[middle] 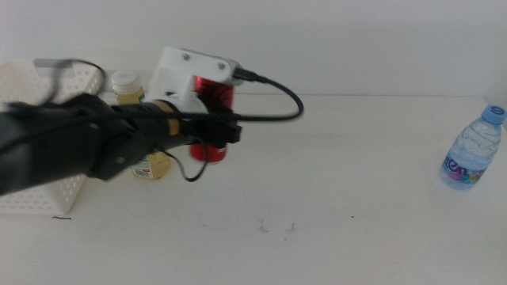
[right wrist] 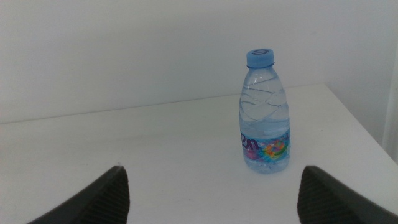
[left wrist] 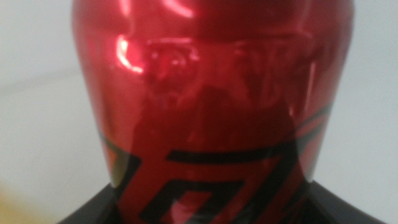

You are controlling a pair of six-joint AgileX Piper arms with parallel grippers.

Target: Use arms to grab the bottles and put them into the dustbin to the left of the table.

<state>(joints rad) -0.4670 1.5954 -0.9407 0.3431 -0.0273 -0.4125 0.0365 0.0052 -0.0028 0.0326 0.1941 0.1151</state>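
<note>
Basket (middle: 40,186): white with perforated sides, at the table's left edge; its inside is hidden behind the left arm.
Yellow bottle (middle: 127,85): white cap, upright just beside the basket, partly covered by the arm.
Red can (middle: 215,99): upright next to the yellow bottle; it fills the left wrist view (left wrist: 211,106).
Left gripper (middle: 220,131): at the can, one dark jaw either side of it; whether they press it I cannot tell.
Water bottle (middle: 473,148): blue cap, clear, upright at the far right, well apart from the others (right wrist: 263,118).
Right gripper (right wrist: 211,193): spread wide, facing the water bottle, not touching it.
Table (middle: 333,198): white, a few dark specks near the middle.
</note>
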